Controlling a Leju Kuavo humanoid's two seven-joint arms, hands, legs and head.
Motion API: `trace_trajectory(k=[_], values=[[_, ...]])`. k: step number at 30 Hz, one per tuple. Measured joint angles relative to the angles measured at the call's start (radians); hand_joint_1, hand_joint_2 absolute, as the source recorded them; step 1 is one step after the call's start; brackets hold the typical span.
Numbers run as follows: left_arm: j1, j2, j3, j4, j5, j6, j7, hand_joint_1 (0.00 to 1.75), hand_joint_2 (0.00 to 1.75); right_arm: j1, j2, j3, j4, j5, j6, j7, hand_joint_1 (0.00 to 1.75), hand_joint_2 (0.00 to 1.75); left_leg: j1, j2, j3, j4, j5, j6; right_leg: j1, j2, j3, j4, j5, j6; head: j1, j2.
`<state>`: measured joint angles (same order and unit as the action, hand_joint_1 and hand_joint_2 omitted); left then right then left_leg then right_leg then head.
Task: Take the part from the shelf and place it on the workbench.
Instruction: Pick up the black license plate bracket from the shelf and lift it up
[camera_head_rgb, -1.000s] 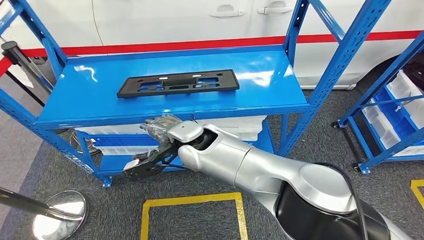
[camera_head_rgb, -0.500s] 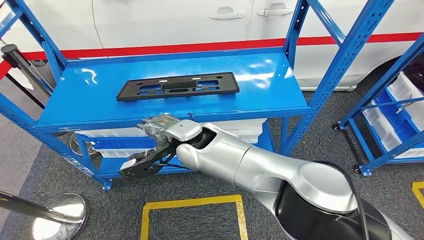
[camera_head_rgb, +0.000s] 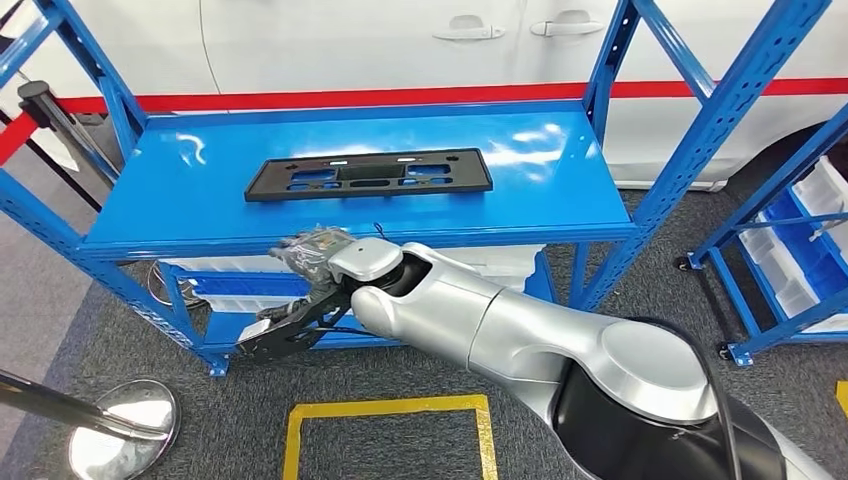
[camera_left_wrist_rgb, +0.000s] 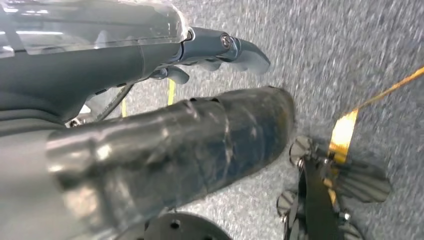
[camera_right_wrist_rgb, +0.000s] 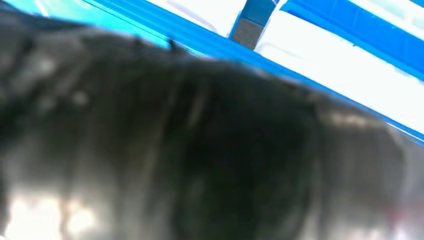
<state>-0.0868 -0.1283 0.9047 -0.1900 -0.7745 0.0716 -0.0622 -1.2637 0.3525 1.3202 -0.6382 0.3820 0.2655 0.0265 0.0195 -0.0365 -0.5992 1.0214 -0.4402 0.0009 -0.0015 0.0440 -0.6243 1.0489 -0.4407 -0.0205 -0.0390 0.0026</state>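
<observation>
Blue shelf (camera_head_rgb: 190, 200), black part (camera_head_rgb: 369, 173) flat on top.

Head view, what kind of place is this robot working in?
Probably a car assembly or workshop floor: blue steel shelving holding a black plastic part, a white car behind it, and yellow floor markings.

Quick count from the head view: one flat black plastic plate with cutouts (camera_head_rgb: 369, 174), lying on one glossy blue metal shelf top (camera_head_rgb: 560, 190). One silver robot arm (camera_head_rgb: 520, 330) reaching in. One white car body with a red stripe (camera_head_rgb: 400, 50) behind, with two door handles (camera_head_rgb: 470, 28). One yellow taped square on the floor (camera_head_rgb: 385, 410). One chrome stanchion base (camera_head_rgb: 125, 430).
</observation>
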Motion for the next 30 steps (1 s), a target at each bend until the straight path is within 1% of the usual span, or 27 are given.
trace_trajectory(k=[2, 3, 4, 6, 7, 8, 9, 10, 11, 12, 13, 14, 15, 16, 17, 18, 19, 21, 22, 23, 24, 25, 26, 27, 28, 29, 30], values=[[0.001, 0.000, 0.000, 0.000, -0.002, 0.001, 0.001, 0.00, 0.00, -0.003, 0.001, 0.000, -0.001, -0.001, -0.009, -0.002, 0.00, 0.00, 0.003, 0.000, 0.001, 0.000, -0.005, -0.011, -0.004, -0.008, 0.010, -0.011, 0.004, -0.009, 0.000, 0.000], [0.001, 0.000, 0.000, 0.000, -0.003, 0.001, 0.002, 0.00, 0.00, -0.007, 0.002, 0.000, -0.001, -0.002, -0.012, -0.003, 0.00, 0.00, 0.002, 0.005, -0.007, 0.020, -0.017, -0.017, -0.008, -0.012, 0.016, -0.019, 0.006, -0.014, -0.002, 0.000], [0.000, 0.000, 0.001, 0.001, -0.005, 0.001, 0.002, 0.00, 0.00, -0.010, 0.002, 0.000, -0.002, -0.001, -0.013, -0.004, 0.00, 0.00, 0.003, 0.013, -0.026, 0.061, -0.039, -0.021, -0.011, -0.016, 0.022, -0.024, 0.007, -0.017, -0.003, 0.000], [-0.001, 0.000, 0.001, 0.001, -0.008, 0.001, 0.003, 0.00, 0.00, -0.013, 0.003, 0.001, -0.001, -0.001, -0.015, -0.006, 0.00, 0.00, 0.004, 0.025, -0.091, 0.189, -0.091, -0.030, -0.010, -0.022, 0.027, -0.026, 0.004, -0.022, -0.004, 0.000], [-0.001, 0.000, 0.001, 0.001, -0.009, 0.001, 0.003, 0.00, 0.00, -0.013, 0.002, 0.001, 0.000, 0.000, -0.015, -0.006, 0.00, 0.00, 0.005, 0.028, -0.122, 0.242, -0.104, -0.033, -0.010, -0.024, 0.029, -0.026, 0.002, -0.024, -0.004, 0.000], [0.000, 0.000, 0.001, 0.001, -0.010, 0.001, 0.003, 0.00, 0.00, -0.012, 0.002, 0.002, 0.000, -0.001, -0.015, -0.006, 0.00, 0.00, 0.005, 0.029, -0.137, 0.261, -0.097, -0.035, -0.010, -0.026, 0.030, -0.025, 0.000, -0.024, -0.004, 0.000], [0.002, 0.001, 0.001, 0.001, -0.010, 0.001, 0.003, 0.00, 0.00, -0.013, 0.002, 0.002, 0.001, -0.002, -0.015, -0.006, 0.00, 0.00, 0.005, 0.030, -0.133, 0.242, -0.074, -0.035, -0.010, -0.026, 0.033, -0.025, -0.002, -0.023, -0.004, 0.000], [0.003, 0.001, 0.001, 0.001, -0.010, 0.001, 0.003, 0.00, 0.00, -0.015, 0.002, 0.002, 0.002, -0.003, -0.015, -0.007, 0.00, 0.00, 0.006, 0.030, -0.110, 0.187, -0.036, -0.035, -0.010, -0.026, 0.037, -0.024, -0.006, -0.022, -0.004, 0.000], [0.004, 0.001, 0.001, 0.001, -0.011, 0.001, 0.003, 0.00, 0.00, -0.018, 0.002, 0.002, 0.003, -0.004, -0.015, -0.009, 0.00, 0.00, 0.006, 0.031, -0.077, 0.114, -0.002, -0.032, -0.010, -0.026, 0.041, -0.023, -0.009, -0.019, -0.004, 0.000], [0.003, 0.001, 0.001, 0.001, -0.011, 0.001, 0.003, 0.00, 0.00, -0.022, 0.002, 0.002, 0.003, -0.004, -0.015, -0.011, 0.00, 0.00, 0.004, 0.032, -0.046, 0.051, 0.021, -0.029, -0.008, -0.027, 0.044, -0.022, -0.013, -0.015, -0.004, 0.000], [0.002, 0.002, 0.001, 0.001, -0.011, 0.001, 0.003, 0.00, 0.00, -0.026, 0.002, 0.002, 0.004, -0.004, -0.015, -0.014, 0.00, 0.00, 0.002, 0.032, -0.024, 0.006, 0.032, -0.024, -0.006, -0.027, 0.045, -0.022, -0.016, -0.011, -0.004, 0.000], [0.001, 0.002, 0.002, 0.001, -0.012, 0.001, 0.003, 0.00, 0.00, -0.029, 0.002, 0.002, 0.004, -0.004, -0.015, -0.016, 0.00, 0.00, 0.000, 0.031, -0.015, -0.013, 0.031, -0.018, -0.005, -0.027, 0.046, -0.022, -0.018, -0.006, -0.004, 0.000], [0.000, 0.002, 0.002, 0.001, -0.012, 0.001, 0.003, 0.00, 0.00, -0.032, 0.002, 0.002, 0.005, -0.003, -0.015, -0.018, 0.00, 0.00, -0.003, 0.030, -0.012, -0.015, 0.029, -0.013, -0.003, -0.027, 0.046, -0.023, -0.019, -0.001, -0.004, 0.000], [0.000, 0.002, 0.002, 0.001, -0.013, 0.001, 0.004, 0.00, 0.00, -0.033, 0.002, 0.003, 0.005, -0.001, -0.014, -0.020, 0.00, 0.00, -0.001, 0.029, -0.011, -0.016, 0.029, -0.006, -0.003, -0.028, 0.047, -0.023, -0.021, 0.004, -0.003, 0.000], [0.000, 0.002, 0.003, 0.001, -0.014, 0.001, 0.005, 0.00, 0.00, -0.036, 0.002, 0.003, 0.005, 0.001, -0.014, -0.022, 0.00, 0.00, 0.001, 0.030, -0.009, -0.018, 0.029, -0.001, -0.003, -0.029, 0.047, -0.017, -0.027, 0.009, -0.003, 0.000], [0.000, 0.002, 0.004, 0.001, -0.015, 0.001, 0.006, 0.00, 0.00, -0.039, 0.002, 0.003, 0.005, 0.003, -0.014, -0.024, 0.00, 0.00, 0.003, 0.031, -0.006, -0.021, 0.029, 0.006, -0.003, -0.031, 0.040, 0.002, -0.040, 0.014, -0.003, 0.000], [0.000, 0.002, 0.005, 0.001, -0.016, 0.001, 0.007, 0.00, 0.00, -0.042, 0.002, 0.004, 0.005, 0.005, -0.013, -0.025, 0.00, 0.00, 0.004, 0.032, -0.004, -0.023, 0.030, 0.012, -0.003, -0.033, 0.020, 0.043, -0.063, 0.017, -0.003, 0.000], [0.000, 0.002, 0.006, 0.001, -0.017, 0.001, 0.008, 0.00, 0.00, -0.044, 0.000, 0.006, 0.006, 0.006, -0.013, -0.026, 0.00, 0.00, 0.002, 0.034, -0.003, -0.023, 0.027, 0.022, -0.004, -0.034, -0.046, 0.171, -0.122, 0.021, -0.003, 0.000], [0.000, 0.002, 0.007, 0.001, -0.017, 0.001, 0.009, 0.00, 0.00, -0.043, -0.002, 0.007, 0.007, 0.007, -0.013, -0.027, 0.00, 0.00, 0.001, 0.034, -0.003, -0.023, 0.025, 0.024, -0.005, -0.035, -0.079, 0.229, -0.139, 0.022, -0.003, 0.000], [0.000, 0.003, 0.008, 0.001, -0.017, 0.001, 0.009, 0.00, 0.00, -0.041, -0.003, 0.009, 0.008, 0.007, -0.013, -0.027, 0.00, 0.00, 0.000, 0.033, -0.003, -0.021, 0.023, 0.025, -0.005, -0.035, -0.099, 0.258, -0.139, 0.021, -0.003, 0.000], [0.000, 0.003, 0.008, 0.001, -0.017, 0.001, 0.008, 0.00, 0.00, -0.041, -0.004, 0.009, 0.009, 0.006, -0.014, -0.027, 0.00, 0.00, 0.000, 0.032, -0.002, -0.018, 0.021, 0.024, -0.005, -0.035, -0.101, 0.248, -0.119, 0.020, -0.003, 0.000], [0.000, 0.003, 0.008, 0.001, -0.017, 0.001, 0.008, 0.00, 0.00, -0.043, -0.005, 0.010, 0.010, 0.005, -0.015, -0.027, 0.00, 0.00, -0.001, 0.032, 0.000, -0.015, 0.017, 0.023, -0.004, -0.035, -0.083, 0.202, -0.083, 0.016, -0.003, 0.000], [0.001, 0.003, 0.008, 0.001, -0.018, 0.001, 0.008, 0.00, 0.00, -0.048, -0.005, 0.010, 0.012, 0.002, -0.017, -0.027, 0.00, 0.00, -0.001, 0.031, 0.002, -0.010, 0.013, 0.021, -0.003, -0.036, -0.056, 0.136, -0.044, 0.011, -0.003, 0.000], [0.000, 0.003, 0.009, 0.001, -0.019, 0.001, 0.007, 0.00, 0.00, -0.057, -0.007, 0.010, 0.014, -0.001, -0.020, -0.027, 0.00, 0.00, -0.004, 0.031, 0.002, -0.005, 0.008, 0.018, 0.000, -0.037, -0.028, 0.073, -0.017, 0.006, -0.003, 0.000], [0.000, 0.002, 0.009, 0.002, -0.020, 0.000, 0.007, 0.00, 0.00, -0.068, -0.009, 0.009, 0.016, -0.005, -0.022, -0.028, 0.00, 0.00, -0.006, 0.031, 0.001, 0.000, 0.004, 0.014, 0.002, -0.038, -0.010, 0.029, -0.001, 0.002, -0.003, 0.000], [0.000, 0.001, 0.009, 0.002, -0.022, 0.000, 0.006, 0.00, 0.00, -0.082, -0.012, 0.007, 0.019, -0.010, -0.024, -0.028, 0.00, 0.00, -0.007, 0.031, -0.001, 0.002, 0.002, 0.010, 0.005, -0.039, -0.002, 0.007, 0.002, -0.001, -0.003, 0.000], [-0.001, 0.000, 0.010, 0.003, -0.023, 0.000, 0.005, 0.00, 0.00, -0.096, -0.016, 0.004, 0.022, -0.018, -0.024, -0.027, 0.00, 0.00, -0.007, 0.031, -0.002, 0.003, 0.001, 0.005, 0.007, -0.039, -0.001, 0.002, -0.001, -0.003, -0.003, 0.000]])
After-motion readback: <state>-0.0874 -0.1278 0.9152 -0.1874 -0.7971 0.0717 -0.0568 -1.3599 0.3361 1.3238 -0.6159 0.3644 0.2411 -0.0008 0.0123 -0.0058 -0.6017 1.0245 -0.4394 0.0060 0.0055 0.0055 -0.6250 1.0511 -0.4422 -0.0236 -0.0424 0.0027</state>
